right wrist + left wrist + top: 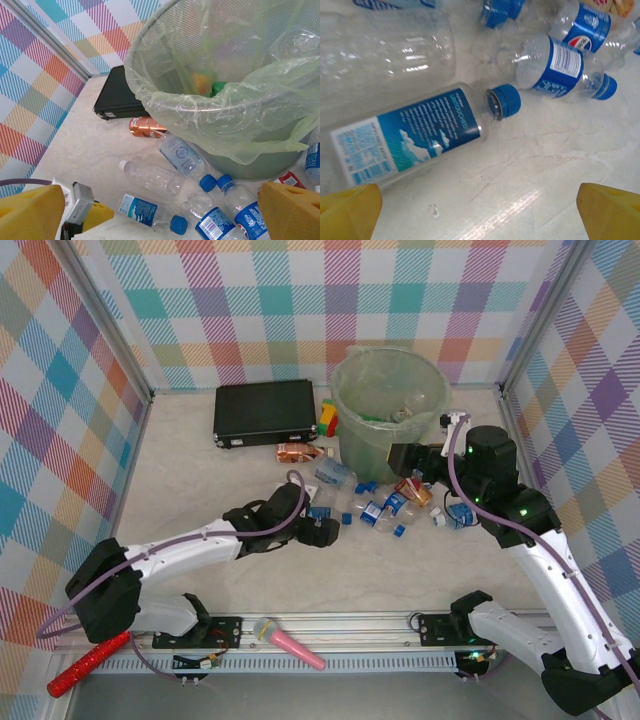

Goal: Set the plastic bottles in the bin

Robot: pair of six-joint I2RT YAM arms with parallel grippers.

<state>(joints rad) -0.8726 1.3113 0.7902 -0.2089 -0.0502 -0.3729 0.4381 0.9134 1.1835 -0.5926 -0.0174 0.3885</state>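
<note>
Most plastic bottles [372,510] litter the surface [200,480] just ahead of the left jaws and right jaws, both pairs spread and empty; few lie in the bin [350,435].

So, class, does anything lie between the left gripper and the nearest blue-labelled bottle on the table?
Nothing visible does. The open left gripper hangs close to the dark-blue-labelled bottle, only bare table between them. The other bottles lie beyond it, not in the way.
</note>
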